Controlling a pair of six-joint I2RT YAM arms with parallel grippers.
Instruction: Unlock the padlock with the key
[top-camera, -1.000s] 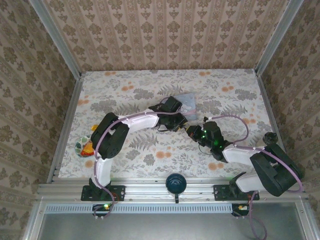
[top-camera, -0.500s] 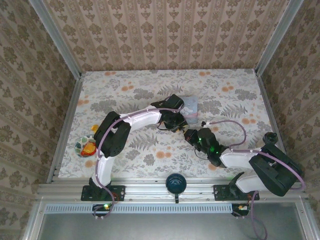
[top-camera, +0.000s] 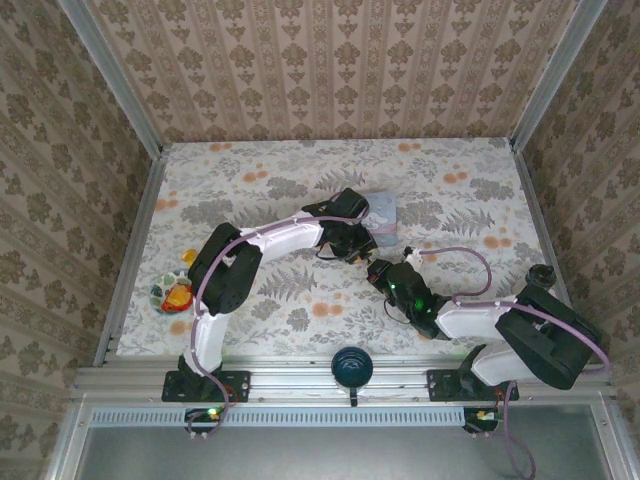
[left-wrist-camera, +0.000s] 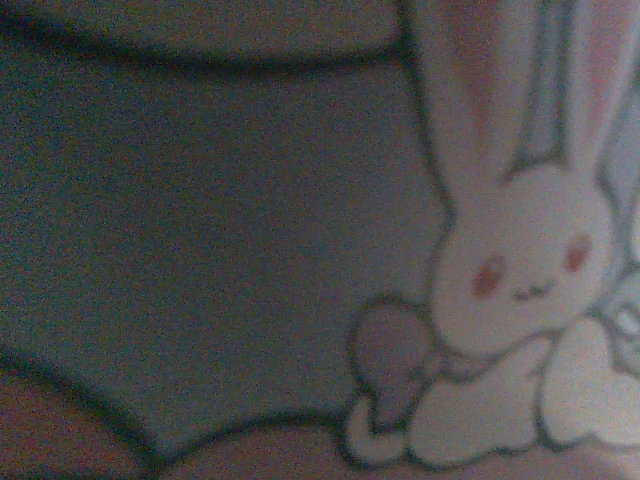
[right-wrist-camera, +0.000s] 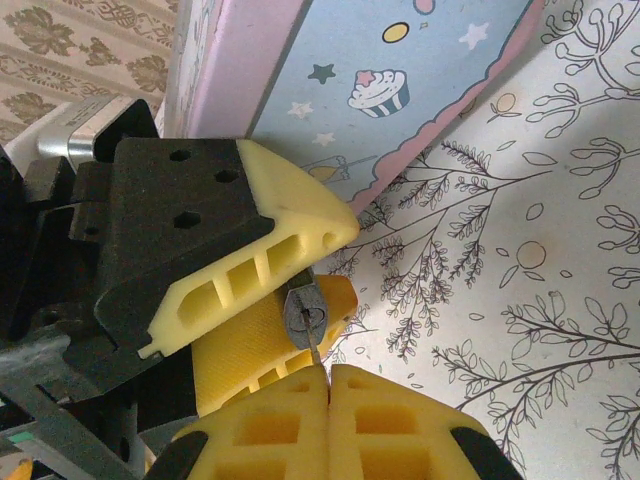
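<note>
Now the right hand (right-wrist-camera: 328, 385), pinching shut on the slim dark metal key (right-wrist-camera: 314, 352), is closing in on the left hand (right-wrist-camera: 345, 262) gripping the tiny dark squarish padlock (right-wrist-camera: 304, 312) beside the pale blue cartoon tin (right-wrist-camera: 400, 90), bringing key to keyhole.

Fingers of the left gripper (right-wrist-camera: 343, 262) and the right gripper (right-wrist-camera: 330, 378) were moulded yellow plastic, matt and cut with open cells, the left pair seated in a matt black plastic housing (right-wrist-camera: 170, 190). The padlock (right-wrist-camera: 305, 314) was dull dark-grey metal, and the key (right-wrist-camera: 315, 352) a thin bare metal blade. The pale blue tin (right-wrist-camera: 400, 80) carried a smooth printed coat, while the table cover (right-wrist-camera: 520, 300) looked matt.
</note>
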